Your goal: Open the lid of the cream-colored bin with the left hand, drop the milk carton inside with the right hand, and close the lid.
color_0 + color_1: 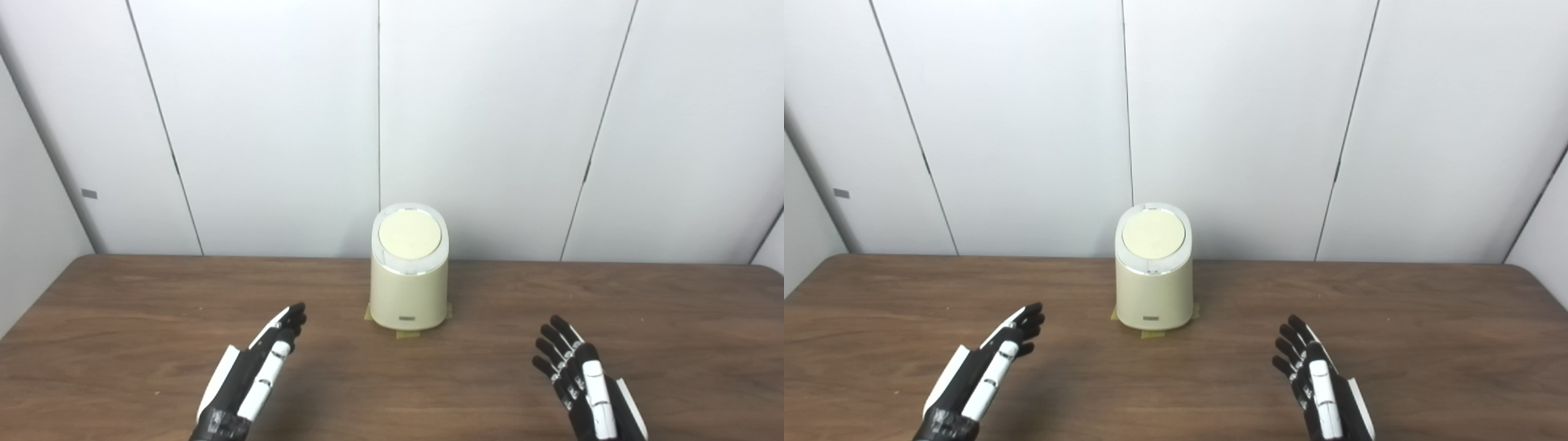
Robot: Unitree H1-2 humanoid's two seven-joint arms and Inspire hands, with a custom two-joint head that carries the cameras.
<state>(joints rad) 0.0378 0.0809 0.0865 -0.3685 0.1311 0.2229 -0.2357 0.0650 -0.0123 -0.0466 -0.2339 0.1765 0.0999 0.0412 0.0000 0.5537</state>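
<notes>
I see my left robot hand [257, 370] and right robot hand [585, 383] spread wide, holding nothing, above the bench [122, 318]. The cream bin [409, 294] stands between them, lid [409, 234] down.

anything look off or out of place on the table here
One thing: no milk carton is in view, and both the left hand and right hand are open. The cream-colored cylindrical bin stands upright, lid shut.

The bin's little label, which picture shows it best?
The left eye view: the bin looks a bit bigger there, so its label is clearer. The right eye view shows the same label, smaller.
</notes>
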